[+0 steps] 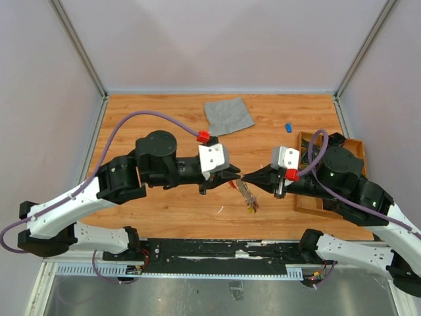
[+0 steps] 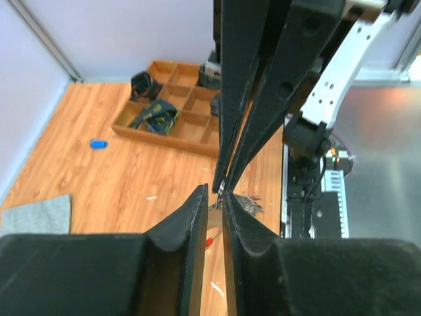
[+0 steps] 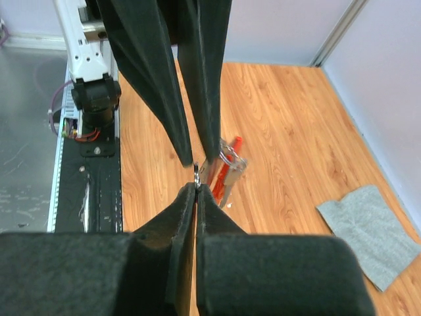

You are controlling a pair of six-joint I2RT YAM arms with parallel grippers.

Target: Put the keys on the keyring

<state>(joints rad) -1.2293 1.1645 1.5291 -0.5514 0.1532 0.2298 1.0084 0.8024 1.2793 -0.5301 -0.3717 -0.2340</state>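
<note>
Table: bare wood planking with pale walls on three sides; both my arms reach in over it from the near edge.
Tray: wooden and split into compartments, at my right side of the table; my right arm covers most of it.
Cloth: grey square, lying flat at the far edge, well apart from my fingers.
Left gripper: pointing right, its jaws parted by a slim gap with wood showing through.
Right gripper: pointing left, jaws pressed together and tip to tip with my left.
Keyring: red clip with a silvery chain, just beneath the meeting fingertips.
Blue block: alone on the wood near the tray's far left corner.
Silvery loop: sits at my right fingertips; I cannot tell whether it is pinched.
</note>
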